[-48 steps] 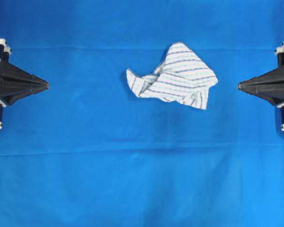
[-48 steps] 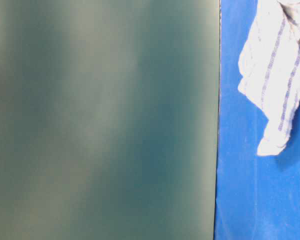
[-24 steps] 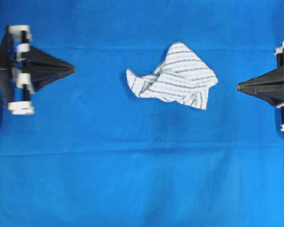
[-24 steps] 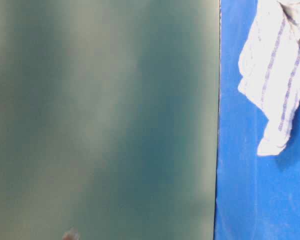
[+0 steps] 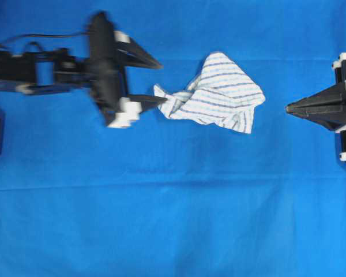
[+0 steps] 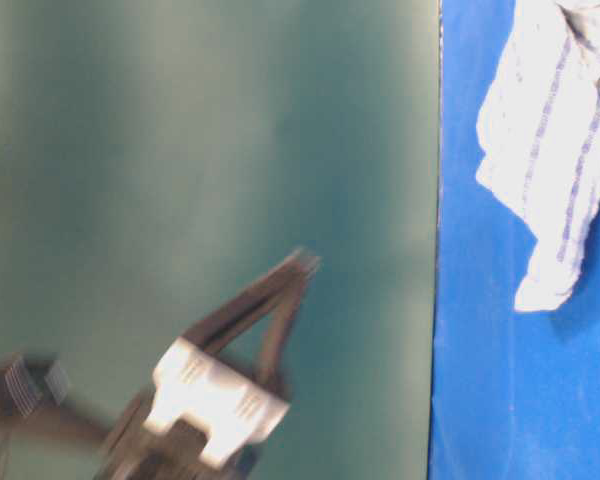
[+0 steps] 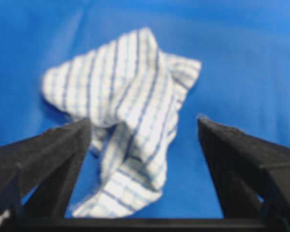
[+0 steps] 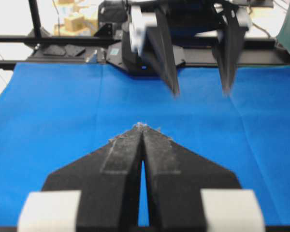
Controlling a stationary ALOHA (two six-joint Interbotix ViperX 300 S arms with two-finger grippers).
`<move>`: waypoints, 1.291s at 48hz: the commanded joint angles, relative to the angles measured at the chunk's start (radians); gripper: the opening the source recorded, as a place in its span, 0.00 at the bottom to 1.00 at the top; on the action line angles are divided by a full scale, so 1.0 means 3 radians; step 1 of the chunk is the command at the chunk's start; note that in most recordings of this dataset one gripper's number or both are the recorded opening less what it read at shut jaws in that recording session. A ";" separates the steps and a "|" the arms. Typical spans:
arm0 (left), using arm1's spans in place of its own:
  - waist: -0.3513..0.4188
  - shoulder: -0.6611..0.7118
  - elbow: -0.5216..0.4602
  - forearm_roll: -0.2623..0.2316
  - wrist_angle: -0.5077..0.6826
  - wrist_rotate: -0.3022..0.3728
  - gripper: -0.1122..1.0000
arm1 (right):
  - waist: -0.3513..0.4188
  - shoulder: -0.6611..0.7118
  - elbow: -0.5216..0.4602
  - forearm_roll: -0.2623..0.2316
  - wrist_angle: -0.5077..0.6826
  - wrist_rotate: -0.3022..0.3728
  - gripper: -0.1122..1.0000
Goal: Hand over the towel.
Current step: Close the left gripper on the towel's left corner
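Note:
The towel (image 5: 216, 92), white with thin blue and green stripes, lies crumpled on the blue cloth just right of centre. My left gripper (image 5: 163, 82) is open wide near the towel's left corner, and its lower fingertip is still well above that corner. In the left wrist view the towel (image 7: 125, 92) sits ahead of and partly between the spread fingers of the left gripper (image 7: 142, 121). Nothing is held. My right gripper (image 5: 288, 108) stays at the right edge, shut and empty, apart from the towel. The right wrist view shows the shut right gripper (image 8: 142, 126) and the left gripper (image 8: 200, 91) facing it; no towel shows there.
The blue tablecloth (image 5: 173, 219) covers the whole table. The table-level view shows the blurred left gripper (image 6: 298, 270) against a green backdrop (image 6: 180, 150), with the towel (image 6: 550, 150) at the upper right. A black frame and boxes (image 8: 72, 21) stand beyond the far table edge.
The left arm has swung out from the left edge towards the towel's left corner and its jaws have opened wide. The towel and right gripper have stayed put.

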 commanded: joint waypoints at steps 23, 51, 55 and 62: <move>-0.0036 0.1508 -0.0946 -0.0005 0.0072 -0.0005 0.94 | 0.0000 0.0194 -0.0046 0.0015 0.0041 0.0061 0.10; -0.0036 0.1263 -0.0854 0.0000 0.0210 0.0092 0.13 | 0.0000 0.0205 -0.0041 0.0026 0.0077 0.0066 0.10; -0.0046 0.0987 -0.0757 0.0005 0.0210 0.0133 0.13 | -0.0005 0.0210 -0.0046 0.0036 0.0102 0.0082 0.10; -0.0097 0.0430 -0.0532 0.0000 0.0194 0.0153 0.13 | 0.0000 0.0205 -0.0051 0.0036 0.0123 0.0138 0.10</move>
